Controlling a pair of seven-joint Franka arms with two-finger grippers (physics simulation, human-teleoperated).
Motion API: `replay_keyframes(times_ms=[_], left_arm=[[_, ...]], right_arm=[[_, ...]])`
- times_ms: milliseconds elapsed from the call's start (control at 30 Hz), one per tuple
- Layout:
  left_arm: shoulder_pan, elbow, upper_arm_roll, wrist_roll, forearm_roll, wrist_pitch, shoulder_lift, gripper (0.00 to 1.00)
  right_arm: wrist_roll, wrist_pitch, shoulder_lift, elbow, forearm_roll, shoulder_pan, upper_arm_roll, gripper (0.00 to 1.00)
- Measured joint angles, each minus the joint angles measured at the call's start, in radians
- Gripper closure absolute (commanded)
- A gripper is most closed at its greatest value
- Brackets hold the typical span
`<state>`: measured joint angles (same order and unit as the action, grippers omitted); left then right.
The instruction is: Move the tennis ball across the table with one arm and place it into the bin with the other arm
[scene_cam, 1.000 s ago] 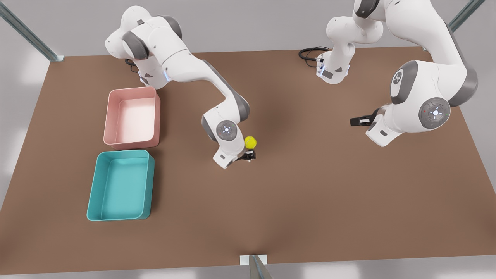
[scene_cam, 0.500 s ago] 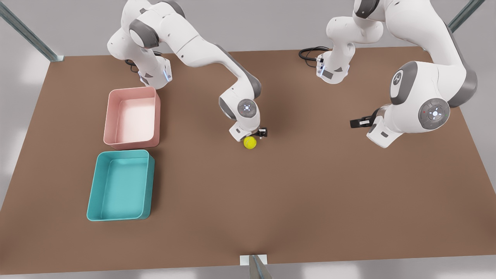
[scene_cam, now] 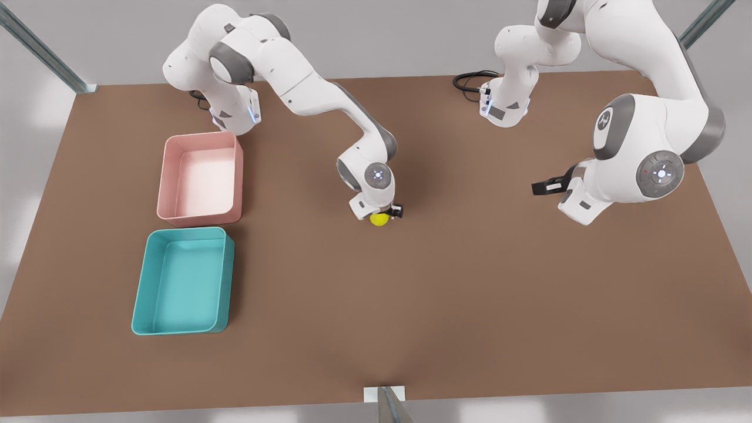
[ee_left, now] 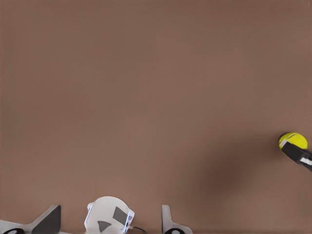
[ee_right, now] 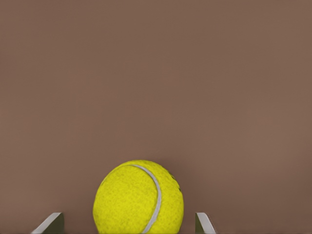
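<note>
Tennis ball sits mid-desk between your right tool's spread fingers, seam plain in its wrist view. Close off-centre and it may roll away. Farther off, your left tool waits; its fingers are open. Front view shows the teal bin.

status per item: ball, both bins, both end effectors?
tennis ball: on the table, between the right end effector's fingers, not lifted.
right end effector: open, straddling the ball at table centre.
left end effector: waiting above the table at the front view's right; fingers open.
bin: teal, upright, empty.
pink tray: upright, empty.
</note>
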<state>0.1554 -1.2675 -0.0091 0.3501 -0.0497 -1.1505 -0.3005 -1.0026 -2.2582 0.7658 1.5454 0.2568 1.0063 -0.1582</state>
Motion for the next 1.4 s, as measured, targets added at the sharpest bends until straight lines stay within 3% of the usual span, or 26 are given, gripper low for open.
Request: replay_keyframes(times_ms=[1000, 1133, 1267, 1400], left_arm=[[-0.001, 0.000, -0.001, 0.017, -0.001, 0.040, 0.010, 0.00], [0.001, 0.000, -0.001, 0.018, -0.001, 0.039, 0.009, 0.00], [0.000, 0.000, 0.000, 0.018, -0.001, 0.039, 0.007, 0.00], [0.000, -0.001, 0.000, 0.019, -0.001, 0.037, 0.005, 0.00]], right_arm=[[-0.075, -0.076, 0.055, 0.010, 0.002, 0.007, -0.007, 0.01], [-0.079, -0.079, 0.056, 0.011, 0.001, 0.007, -0.006, 0.12], [-0.079, -0.087, 0.052, 0.006, 0.003, 0.008, -0.005, 0.43], [-0.073, -0.095, 0.040, 0.003, 0.009, 0.008, -0.005, 0.47]])
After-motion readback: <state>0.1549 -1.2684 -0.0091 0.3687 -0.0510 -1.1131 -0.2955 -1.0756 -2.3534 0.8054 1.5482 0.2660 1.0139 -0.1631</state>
